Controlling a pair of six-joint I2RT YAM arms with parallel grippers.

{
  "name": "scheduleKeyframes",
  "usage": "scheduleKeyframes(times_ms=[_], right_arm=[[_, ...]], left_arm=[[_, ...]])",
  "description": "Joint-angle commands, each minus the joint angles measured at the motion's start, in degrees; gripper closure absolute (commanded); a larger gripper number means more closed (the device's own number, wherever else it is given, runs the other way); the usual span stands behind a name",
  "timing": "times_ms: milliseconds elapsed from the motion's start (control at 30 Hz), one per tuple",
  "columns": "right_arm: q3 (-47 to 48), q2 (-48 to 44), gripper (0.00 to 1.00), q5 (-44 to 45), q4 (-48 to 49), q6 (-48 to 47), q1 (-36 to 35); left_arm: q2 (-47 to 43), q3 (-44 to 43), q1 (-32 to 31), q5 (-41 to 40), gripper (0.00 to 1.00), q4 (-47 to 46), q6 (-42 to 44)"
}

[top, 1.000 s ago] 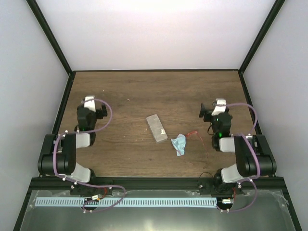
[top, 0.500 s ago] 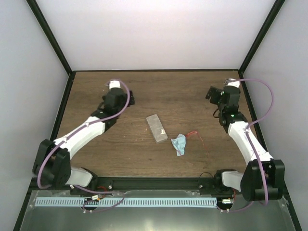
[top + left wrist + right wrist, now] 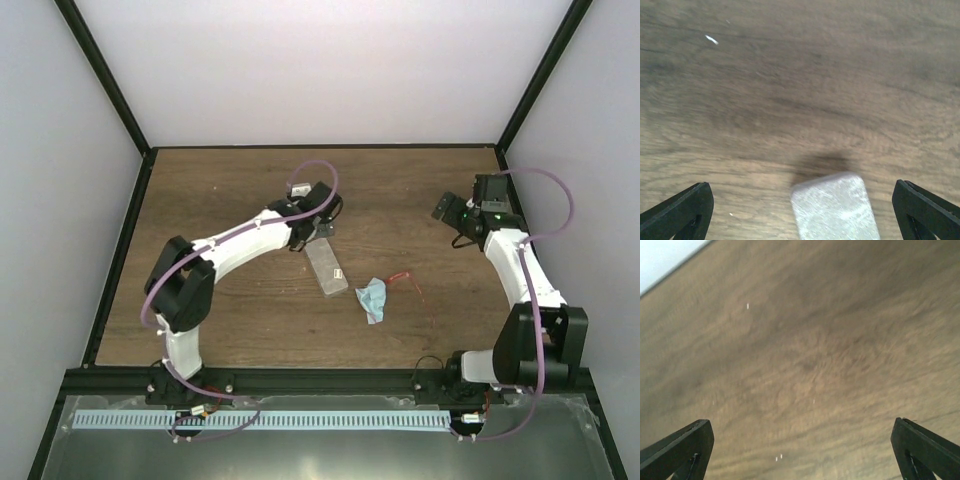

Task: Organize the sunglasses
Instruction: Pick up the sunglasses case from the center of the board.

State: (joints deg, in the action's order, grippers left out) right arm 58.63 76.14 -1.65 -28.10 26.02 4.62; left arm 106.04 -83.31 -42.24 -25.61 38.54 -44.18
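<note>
The sunglasses (image 3: 406, 281), thin and red-framed, lie on the wooden table right of centre. A flat grey case (image 3: 327, 267) lies closed at the middle, and its far end (image 3: 835, 207) shows between my left fingers. My left gripper (image 3: 322, 226) hangs open over that far end of the case. My right gripper (image 3: 452, 212) stands open near the back right, well behind the sunglasses; only bare wood shows between its fingertips (image 3: 680, 450).
A small light-blue cloth (image 3: 373, 298) lies crumpled just left of the sunglasses. Black frame posts and pale walls bound the table (image 3: 230, 190) on three sides.
Both arms have stretched out from their folded poses. The left gripper swung right and forward to the case's far end. The right gripper moved toward the back right. Case, cloth and sunglasses stayed put.
</note>
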Motion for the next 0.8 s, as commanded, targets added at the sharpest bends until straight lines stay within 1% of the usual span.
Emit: scheduleKeyframes(times_ms=[0, 167, 333, 567, 700, 767], right_arm=[[-1.46, 0.68, 0.0, -8.86, -3.04, -1.21, -0.29], [-2.52, 1.7, 0.0, -9.41, -3.39, -1.37, -0.32], [-1.83, 2.57, 0.0, -10.34, -4.16, -1.44, -0.27], [-2.61, 3.25, 0.0, -11.94, -4.13, -1.49, -0.32], [-2.91, 3.55, 0.0, -12.52, -4.06, -1.82, -0.32], [-2.83, 3.55, 0.0, -12.83, -4.06, -2.01, -0.32]], left_arm=[[3.94, -3.54, -2.1, 2.82, 0.0, 7.22, -3.11], [7.83, -7.07, -3.49, 4.62, 0.01, 10.08, -4.74], [12.56, -12.47, -4.02, 9.67, 0.04, 14.04, -9.56], [14.23, -12.93, -5.19, 13.84, 0.05, 14.91, -14.87], [15.58, -12.48, -6.29, 14.05, 0.05, 15.68, -16.14], [15.98, -12.42, -6.52, 14.2, 0.07, 15.68, -16.47]])
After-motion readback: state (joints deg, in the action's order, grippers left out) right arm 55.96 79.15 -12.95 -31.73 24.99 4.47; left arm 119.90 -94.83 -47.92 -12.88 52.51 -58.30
